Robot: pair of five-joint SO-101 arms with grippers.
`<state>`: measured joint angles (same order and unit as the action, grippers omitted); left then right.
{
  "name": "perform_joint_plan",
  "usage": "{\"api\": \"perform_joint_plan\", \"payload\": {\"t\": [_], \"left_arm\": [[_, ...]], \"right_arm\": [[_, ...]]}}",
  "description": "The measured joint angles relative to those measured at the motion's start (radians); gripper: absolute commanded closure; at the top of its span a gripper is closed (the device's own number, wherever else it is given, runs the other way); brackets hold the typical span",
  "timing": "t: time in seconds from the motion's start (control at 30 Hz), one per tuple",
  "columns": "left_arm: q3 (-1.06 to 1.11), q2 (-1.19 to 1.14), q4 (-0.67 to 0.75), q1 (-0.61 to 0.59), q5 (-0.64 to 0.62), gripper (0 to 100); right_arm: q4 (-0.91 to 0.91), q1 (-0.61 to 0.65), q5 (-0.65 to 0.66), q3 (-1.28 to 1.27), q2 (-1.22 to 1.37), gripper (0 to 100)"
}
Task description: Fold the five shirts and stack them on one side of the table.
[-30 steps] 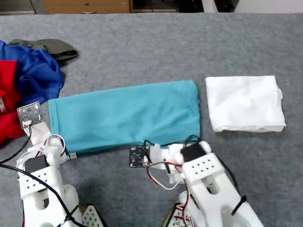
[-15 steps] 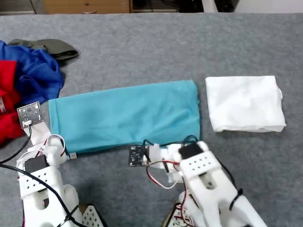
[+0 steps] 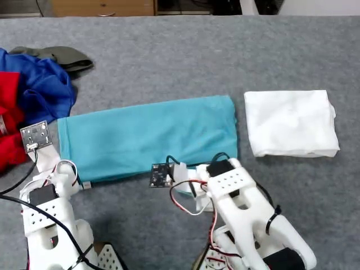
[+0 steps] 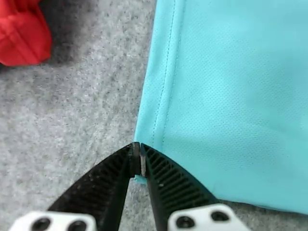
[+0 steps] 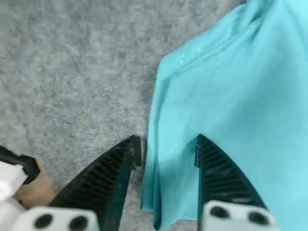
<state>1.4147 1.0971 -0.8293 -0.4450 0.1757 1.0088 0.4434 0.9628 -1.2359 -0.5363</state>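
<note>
**Operator:** Status of the workpiece?

**Technician:** The teal shirt lies flat as a long band across the middle of the table. The loose red shirt and blue shirt lie at one end of it, and the folded white shirt at the other. Its near long edge faces both arms.

**Operator:** Gripper condition?

**Technician:** The left gripper is pressed together on the very tip of one near corner. The right gripper is spread, with one finger over bare table and the other over cloth. It straddles a layered edge farther along the near side (nothing is gripped there yet).

**Operator:** Failure modes?

**Technician:** Three, by judgement.
1. The left pinch holds very little fabric, so a lift or pull may strip the corner out.
2. On closing, the right fingers may catch only the upper layer. The lower layers would then stay down and the fold would open.
3. If one side rises without the other, the band skews. The fold would then land crooked, possibly over the white shirt just beside it.
</note>
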Motion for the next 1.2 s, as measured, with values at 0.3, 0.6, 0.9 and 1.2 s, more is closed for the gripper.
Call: {"api": "perform_joint_plan", "payload": {"t": [0.3,0.6,0.9,1.2], "left_arm": [[0.012,0.002,0.0,0.0,0.0,98],[0.012,0.002,0.0,0.0,0.0,98],[0.012,0.002,0.0,0.0,0.0,98],[0.012,0.002,0.0,0.0,0.0,98]], "right_arm": [[-0.031,-0.006,-0.002,0.002,0.002,85.0],[-0.046,-0.008,-0.002,0.009,0.002,96.9],[-0.051,-0.069,-0.002,0.032,0.017,99.5],[0.118,-0.074,0.052,0.206,0.018,99.6]]}}
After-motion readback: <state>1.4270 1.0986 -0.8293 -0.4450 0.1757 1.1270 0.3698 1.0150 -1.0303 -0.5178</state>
